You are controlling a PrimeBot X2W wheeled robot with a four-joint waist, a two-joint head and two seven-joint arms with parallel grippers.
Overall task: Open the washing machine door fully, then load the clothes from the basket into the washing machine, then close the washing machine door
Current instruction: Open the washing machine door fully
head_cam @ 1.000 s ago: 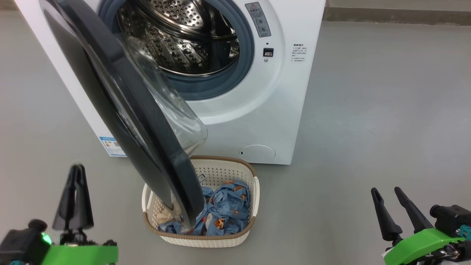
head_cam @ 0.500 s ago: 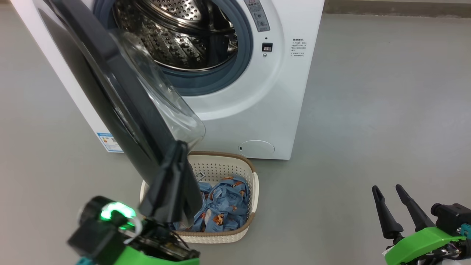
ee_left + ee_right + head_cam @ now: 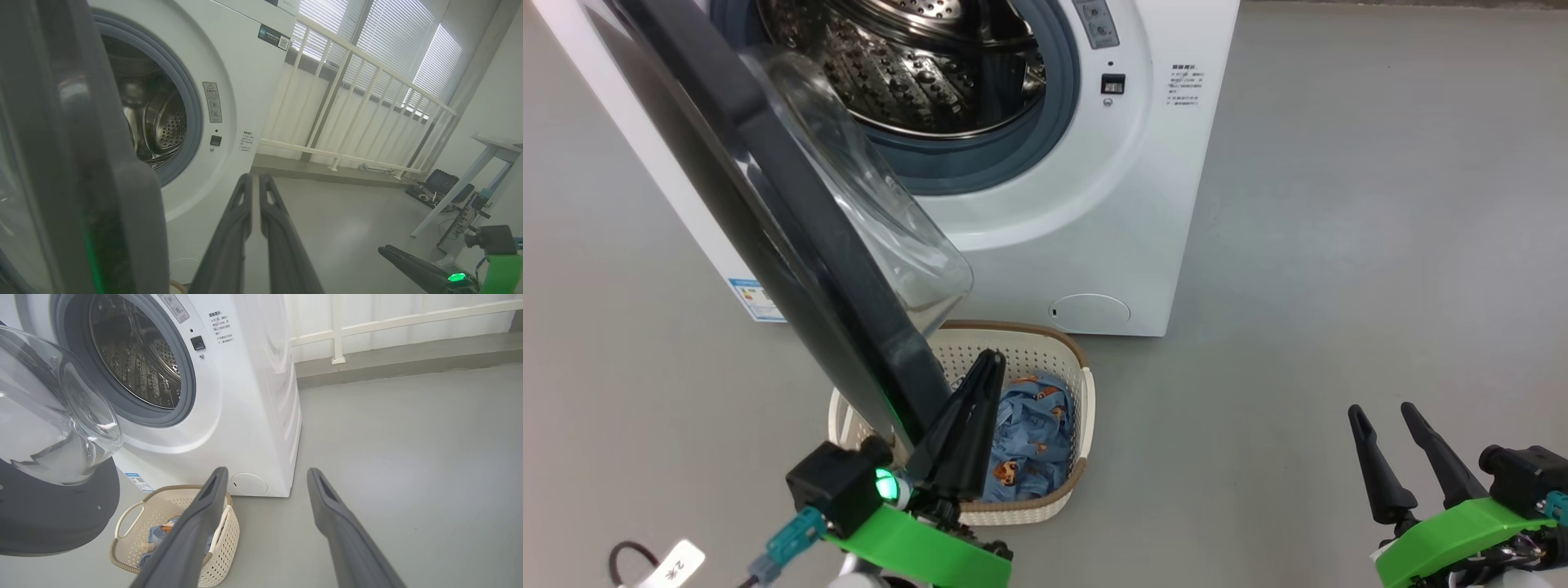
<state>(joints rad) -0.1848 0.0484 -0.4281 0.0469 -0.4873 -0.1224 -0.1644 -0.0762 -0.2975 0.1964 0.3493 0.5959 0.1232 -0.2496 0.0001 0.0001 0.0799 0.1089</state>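
The washing machine door [image 3: 792,220] hangs part-way open on the left, its black ring and clear dome reaching out over the left part of the basket [image 3: 1082,384], at much the same angle to the machine as a second ago; the whole head view has tipped a little, so everything sits slightly higher in it. The big change is the left hand [image 3: 992,359]: a second ago it waited at the lower left, left of the door, half a second ago it crossed in front of the door's lower edge, and now it is just right of that edge, fingers pressed together and empty, tips over the basket. In the left wrist view the door edge lies just left of the fingers; contact cannot be judged. The clothes [image 3: 1029,425] lie bundled in the basket, which stands on the floor [image 3: 1339,245] just in front of the washing machine [image 3: 1143,204], near its round service flap [image 3: 1089,313]. Far right, the right hand [image 3: 1380,408] stays low, fingers spread apart and empty, unchanged.
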